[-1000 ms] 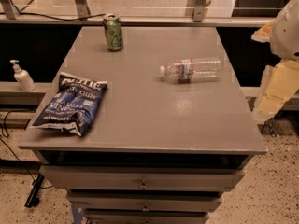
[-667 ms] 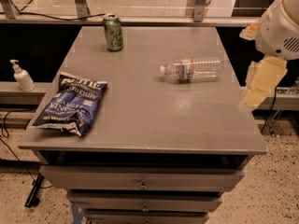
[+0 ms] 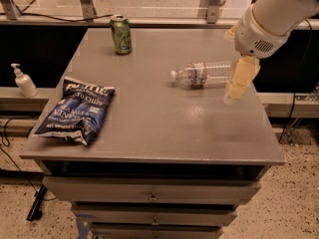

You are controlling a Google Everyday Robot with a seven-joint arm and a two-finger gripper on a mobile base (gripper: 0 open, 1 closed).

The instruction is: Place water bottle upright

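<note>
- Grey metal tabletop (image 3: 159,133) fills most of my view, and the gripper (image 3: 238,83) hangs over its far-right part, on the end of the white arm (image 3: 276,14) that comes in from the upper right corner.
- From this angle I cannot tell whether the gripper is spread or pressed together. It holds nothing that I can see.
- Just beside the gripper, on its picture-left side, the water bottle (image 3: 204,74) lies flat on its side on the tabletop.
- Its white cap points away from the gripper. Its base end runs in behind the cream part of the gripper, so I cannot say whether the two touch.
- The red-white-blue label band sits around the bottle's middle.
- Well away from the gripper, toward the far-left corner of the top, a green can (image 3: 121,34) stands upright.
- Farther still, at the near-left edge, a blue chip bag (image 3: 77,111) lies flat, one corner reaching the table's rim.
- Off the table, beyond the chip bag, a small white pump bottle (image 3: 22,81) stands on a lower ledge.
- Below the gripper and nearer to me, drawer fronts (image 3: 152,198) show under the tabletop.
</note>
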